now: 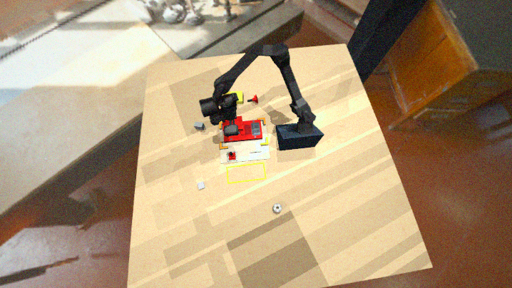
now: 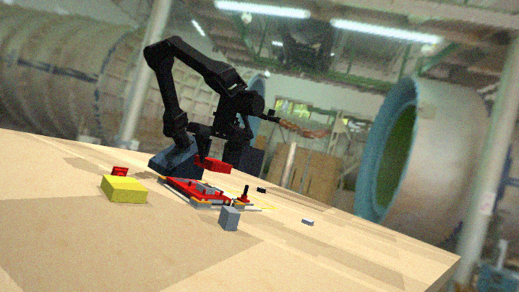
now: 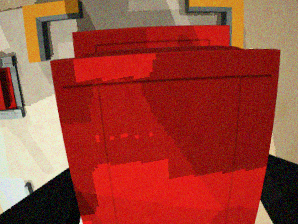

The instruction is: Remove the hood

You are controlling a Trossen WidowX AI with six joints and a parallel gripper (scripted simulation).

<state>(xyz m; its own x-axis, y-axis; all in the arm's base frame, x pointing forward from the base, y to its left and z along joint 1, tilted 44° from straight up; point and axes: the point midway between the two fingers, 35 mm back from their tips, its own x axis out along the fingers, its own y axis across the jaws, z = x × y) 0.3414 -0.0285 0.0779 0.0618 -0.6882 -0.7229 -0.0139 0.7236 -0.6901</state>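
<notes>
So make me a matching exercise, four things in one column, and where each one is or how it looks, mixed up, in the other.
1. hood
2. yellow block
3. marked area
4. toy car

A. thin yellow outline on the table
B. between corner brackets
C. held between the fingers, raised
D. resting on the table

Pairs: 1-C, 2-D, 3-A, 4-B
</notes>
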